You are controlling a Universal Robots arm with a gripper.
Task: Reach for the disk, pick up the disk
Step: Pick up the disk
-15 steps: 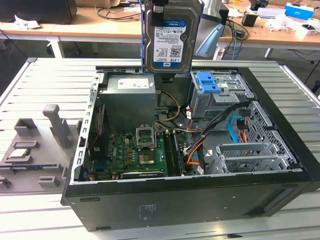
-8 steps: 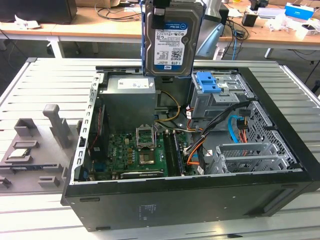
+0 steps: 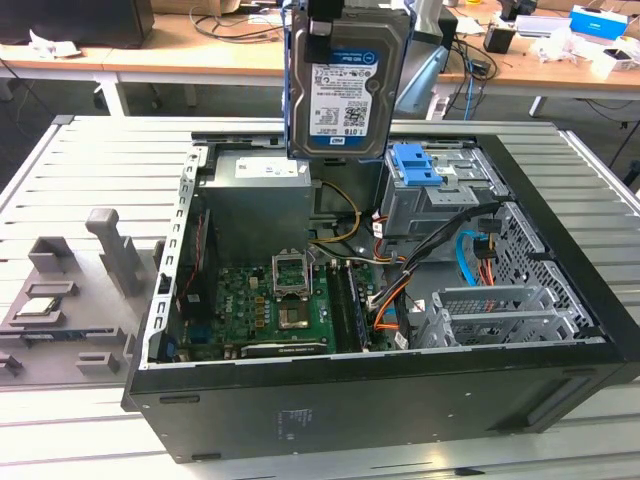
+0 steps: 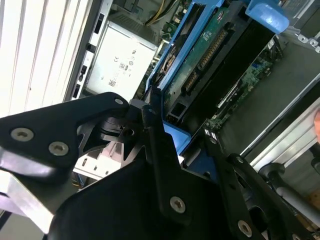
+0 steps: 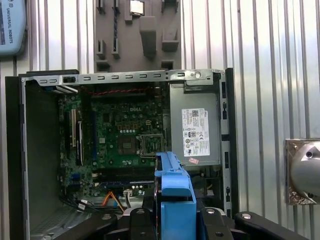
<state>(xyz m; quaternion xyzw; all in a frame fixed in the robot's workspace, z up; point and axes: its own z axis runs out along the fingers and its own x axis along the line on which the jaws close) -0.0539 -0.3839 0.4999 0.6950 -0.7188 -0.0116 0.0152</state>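
The disk (image 3: 345, 85), a silver drive with a white-and-blue label and blue side rails, hangs upright high above the open computer case (image 3: 380, 400). My gripper (image 3: 345, 18) is shut on its upper end. In the second wrist view my black fingers (image 4: 155, 135) clamp a blue rail, and the disk's green circuit-board side (image 4: 210, 45) stretches away from them. The first wrist view looks down past the blue rail end (image 5: 174, 192), held in my gripper (image 5: 174, 215), to the case below.
Inside the case lie a green motherboard (image 3: 265, 310), a grey power supply (image 3: 255, 200) and a drive cage with a bare blue bracket (image 3: 417, 165). A grey fixture (image 3: 70, 300) holding a small square chip (image 3: 40, 307) sits at the exterior view's left. Cluttered desks stand behind.
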